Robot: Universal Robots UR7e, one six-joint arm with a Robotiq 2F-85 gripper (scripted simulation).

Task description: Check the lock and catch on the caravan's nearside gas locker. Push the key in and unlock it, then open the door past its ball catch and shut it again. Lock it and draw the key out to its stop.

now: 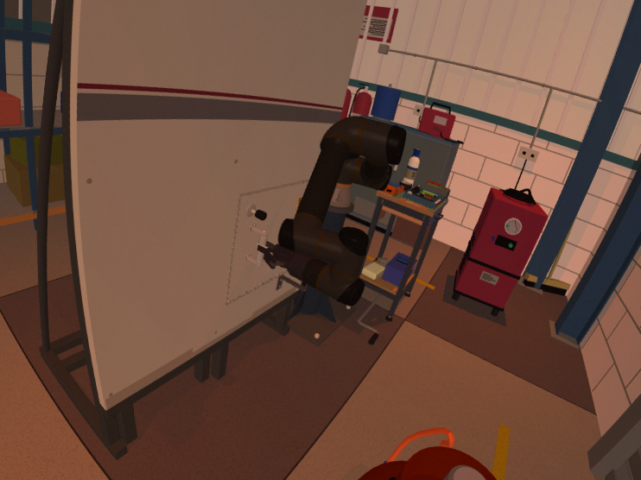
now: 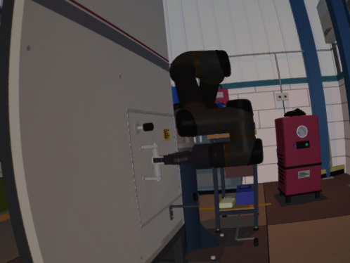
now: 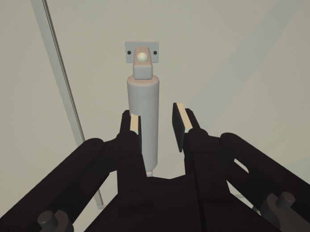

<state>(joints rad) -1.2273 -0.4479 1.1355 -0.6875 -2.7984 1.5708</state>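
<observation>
The locker door [image 1: 269, 243] [image 2: 154, 165] sits flush in the caravan's pale side wall, with its black-headed key [image 1: 258, 214] [image 2: 146, 127] sticking out of the lock near the upper corner. Below the key, the pale bar handle [image 1: 260, 245] [image 2: 156, 163] [image 3: 143, 120] stands off the door on two brackets, and my gripper [image 1: 265, 253] [image 2: 159, 160] [image 3: 156, 125] is open around its middle, holding nothing. A yellow warning label [image 2: 166, 134] is beside the key.
Behind my arm stands a tool trolley [image 1: 408, 233] [image 2: 232, 183] with bottles and boxes. A red compressor unit [image 1: 499, 248] [image 2: 299, 158] stands by the brick wall. A crank handle [image 1: 370, 323] lies on the floor near the caravan's stand.
</observation>
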